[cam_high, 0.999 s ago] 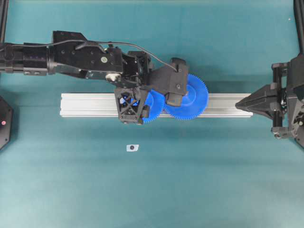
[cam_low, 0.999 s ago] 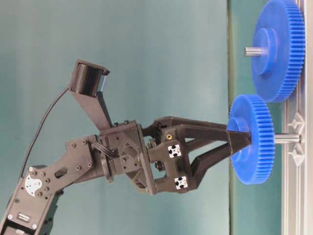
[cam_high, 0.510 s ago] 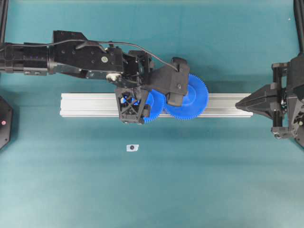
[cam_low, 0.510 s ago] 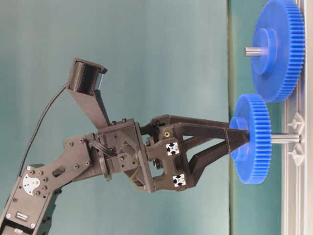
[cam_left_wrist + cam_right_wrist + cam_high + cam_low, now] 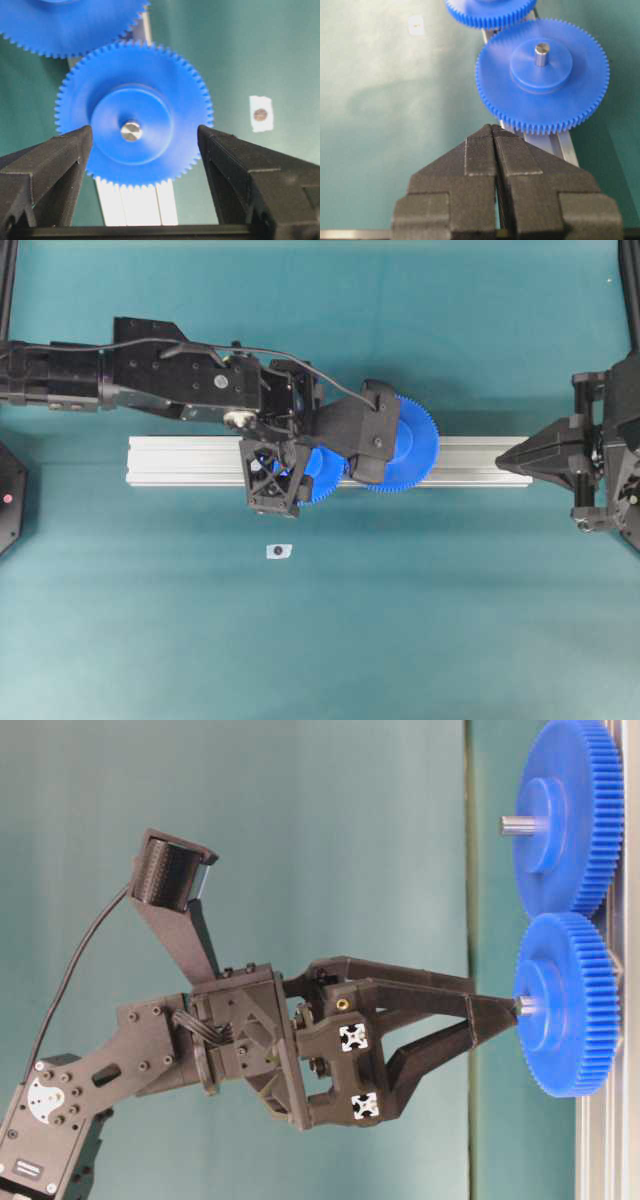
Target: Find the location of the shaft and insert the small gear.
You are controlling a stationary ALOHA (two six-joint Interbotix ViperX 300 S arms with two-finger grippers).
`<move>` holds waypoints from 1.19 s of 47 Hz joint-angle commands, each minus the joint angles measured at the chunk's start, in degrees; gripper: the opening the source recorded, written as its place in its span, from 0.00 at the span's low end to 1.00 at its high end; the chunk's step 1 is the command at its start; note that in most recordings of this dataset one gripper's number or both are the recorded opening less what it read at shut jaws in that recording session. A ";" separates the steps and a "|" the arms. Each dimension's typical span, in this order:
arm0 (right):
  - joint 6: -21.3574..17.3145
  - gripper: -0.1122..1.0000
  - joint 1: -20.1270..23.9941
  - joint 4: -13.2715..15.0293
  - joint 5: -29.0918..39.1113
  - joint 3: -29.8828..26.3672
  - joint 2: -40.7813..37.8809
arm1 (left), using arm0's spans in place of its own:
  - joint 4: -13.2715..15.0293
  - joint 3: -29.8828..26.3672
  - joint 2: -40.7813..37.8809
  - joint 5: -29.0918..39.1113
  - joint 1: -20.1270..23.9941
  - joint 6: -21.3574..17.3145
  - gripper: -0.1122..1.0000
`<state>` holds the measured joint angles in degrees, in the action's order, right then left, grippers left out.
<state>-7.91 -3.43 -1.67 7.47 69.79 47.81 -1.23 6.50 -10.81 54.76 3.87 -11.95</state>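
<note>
The small gear [image 5: 132, 132] is sitting on the shaft [image 5: 131, 131], whose metal tip is showing at the middle of the gear's raised hub. In the table-level view the small gear [image 5: 565, 1017] is lying close against the aluminium rail [image 5: 605, 1140], with only a short stub of the shaft [image 5: 524, 1006] sticking out of the hub. Its teeth are sitting right at the teeth of the large gear [image 5: 570, 815], which is mounted on its own grey pin [image 5: 518, 824] further along the rail.

The left gripper [image 5: 145, 145] is standing wide, its two fingers [image 5: 60, 160] flanking the hub on either side without pressing on it; in the table-level view the finger tips are ending just at the hub's face, and whether they are touching it I cannot tell. From overhead the left gripper [image 5: 290, 475] is hanging over the rail [image 5: 180, 460] and covering most of the small gear [image 5: 322, 475].

The right gripper [image 5: 495, 150] is resting closed, fingers pressed together and holding nothing, well apart from both gears at the rail's far end [image 5: 515, 460].

A small white tag [image 5: 279, 551] with a dark dot is lying on the teal surface [image 5: 450, 620] near the rail.
</note>
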 commanded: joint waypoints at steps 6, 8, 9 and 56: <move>-0.53 0.08 -0.18 -0.09 -0.53 -0.44 -0.26 | -0.26 -1.49 2.29 -0.09 0.09 0.09 0.82; -0.53 0.08 -0.18 -0.09 -0.53 -0.44 -0.18 | -0.26 -1.49 2.29 -0.09 0.09 0.09 0.82; -0.53 0.08 -0.09 -0.09 -0.62 -0.44 -0.26 | -0.26 -1.49 2.29 -0.09 0.18 0.09 0.82; -0.44 0.08 -0.09 -0.09 -0.62 -0.44 -0.26 | -0.26 -3.25 5.80 2.99 0.88 0.09 0.82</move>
<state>-7.82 -3.43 -1.67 7.47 69.96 47.81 -1.23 4.66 -7.12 57.66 4.75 -11.95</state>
